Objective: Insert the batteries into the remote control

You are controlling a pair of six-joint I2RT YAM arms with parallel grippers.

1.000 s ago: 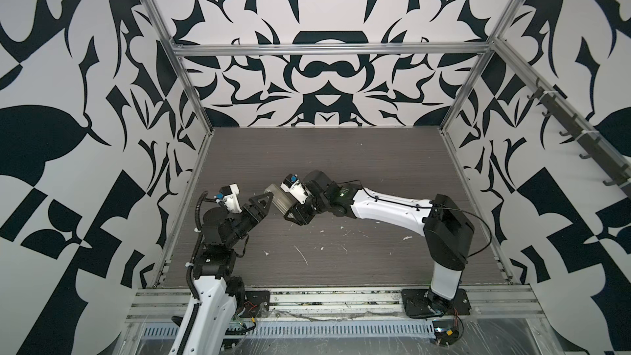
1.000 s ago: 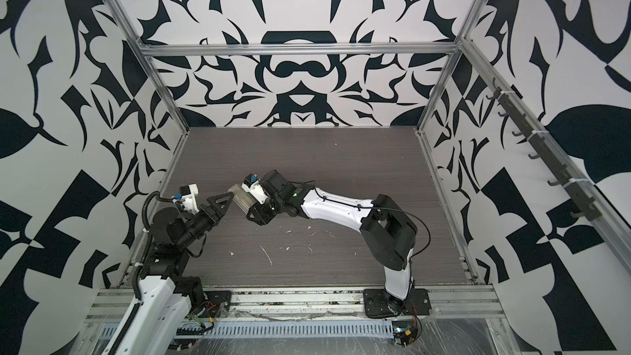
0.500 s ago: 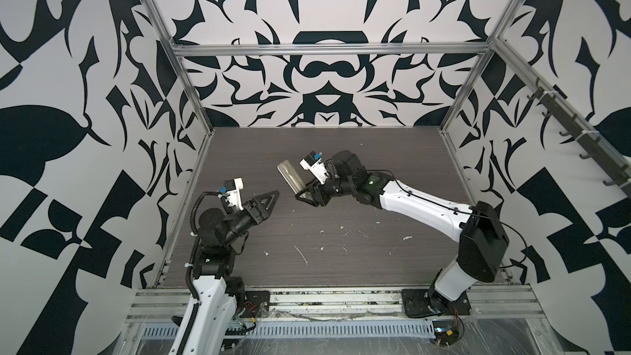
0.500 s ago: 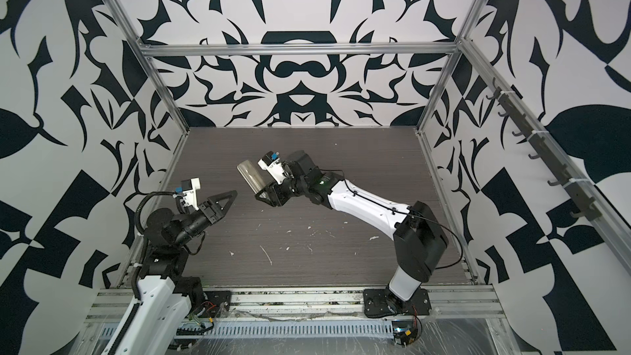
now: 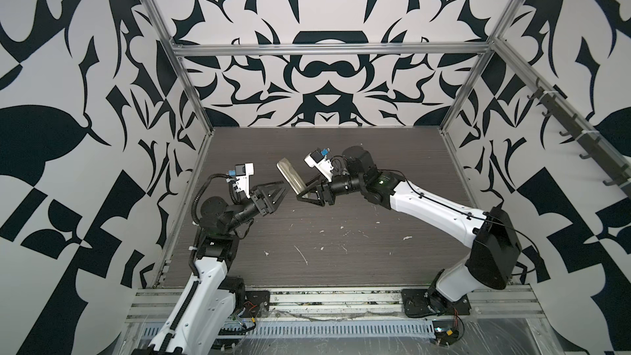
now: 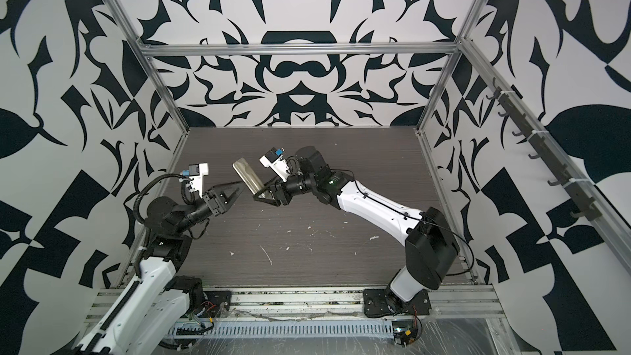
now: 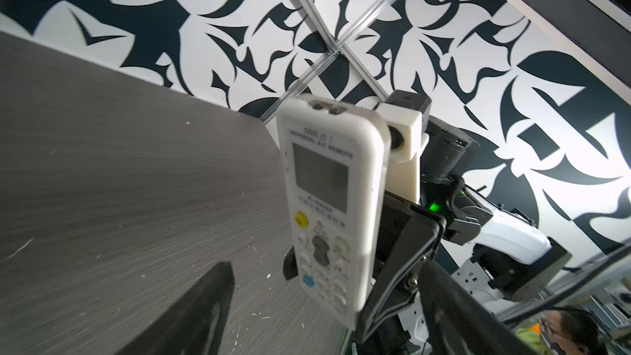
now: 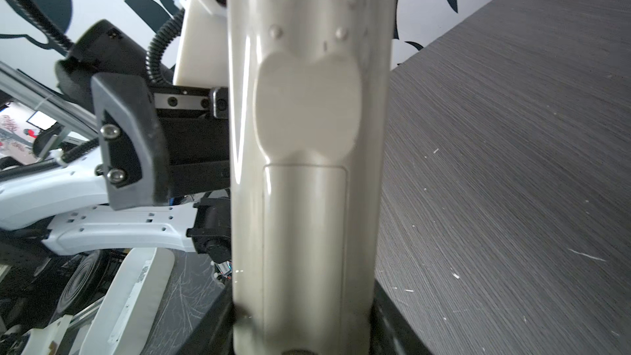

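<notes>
My right gripper [image 5: 301,195] [image 6: 258,195] is shut on the lower end of the remote control [image 5: 290,175] [image 6: 247,176] and holds it tilted in the air above the table. The right wrist view shows its plain back [image 8: 307,165] with the cover panel closed, between my right gripper's fingers [image 8: 218,322]. The left wrist view shows its screen and buttons [image 7: 324,199]. My left gripper [image 5: 280,197] [image 6: 236,197] hangs open just left of the remote, clear of it, its fingers [image 7: 201,305] empty. The batteries are out of view.
The dark wood-grain table [image 5: 341,151] carries scattered white flecks [image 5: 302,254] near the middle front. Patterned walls and aluminium posts [image 5: 191,97] close in three sides. A hook rail [image 5: 577,131] runs along the right wall. Both arm bases stand on the front rail.
The two grippers were together at the remote. Since then my right arm has carried it up and back to the right, and my left gripper has let go, opened wider and risen too.
</notes>
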